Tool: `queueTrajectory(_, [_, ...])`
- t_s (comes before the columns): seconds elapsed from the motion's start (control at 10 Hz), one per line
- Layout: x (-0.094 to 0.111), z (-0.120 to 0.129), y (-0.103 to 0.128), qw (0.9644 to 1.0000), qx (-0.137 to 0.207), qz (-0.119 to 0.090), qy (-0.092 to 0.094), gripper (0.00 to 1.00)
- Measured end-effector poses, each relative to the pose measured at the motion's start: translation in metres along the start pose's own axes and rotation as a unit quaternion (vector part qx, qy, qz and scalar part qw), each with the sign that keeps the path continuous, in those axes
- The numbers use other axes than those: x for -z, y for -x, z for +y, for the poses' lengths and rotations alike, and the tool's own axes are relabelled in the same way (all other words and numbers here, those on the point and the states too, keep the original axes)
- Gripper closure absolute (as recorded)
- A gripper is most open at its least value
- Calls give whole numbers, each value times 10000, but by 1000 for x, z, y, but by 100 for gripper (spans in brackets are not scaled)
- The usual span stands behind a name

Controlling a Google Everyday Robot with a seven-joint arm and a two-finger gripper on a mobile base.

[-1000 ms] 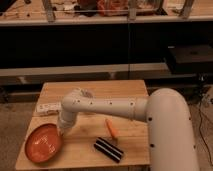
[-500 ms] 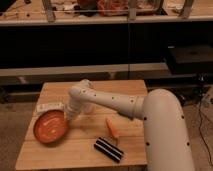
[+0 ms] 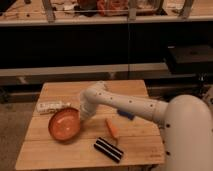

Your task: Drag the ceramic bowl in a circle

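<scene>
While down at right rim of ceramic bowl [image 3: 64,125], kept gripper closed.
Rested on wooden table [image 3: 70,91], toward its left front; judged rigid, fairly heavy, chip-prone, smooth enough underneath to slide. Placed gripper [image 3: 84,115] against bowl's right rim, closed; reckoned that rim the sound place to hold. Spotted striped block [image 3: 108,149] and smaller carrot [image 3: 112,127] right of bowl, apart from it.

The wooden table [image 3: 137,90] bears the ceramic bowl [image 3: 65,124]. A white packet [image 3: 52,106] lies behind the bowl. To the bowl's right are a carrot [image 3: 112,128] and a small blue object [image 3: 126,115], with a black striped block [image 3: 108,149] further forward. The gripper [image 3: 84,116] is at the bowl's right rim.
</scene>
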Motion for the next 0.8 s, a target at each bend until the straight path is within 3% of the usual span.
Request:
queueTrajectory(0.3, [2, 6, 49, 10000, -38, -56, 22, 100])
queueTrajectory(0.5, [-2, -6, 82, 9994, 304, -187, 26, 100])
queueTrajectory(0.8, [-10, -35, 104, 9962, 809, -322, -31, 100])
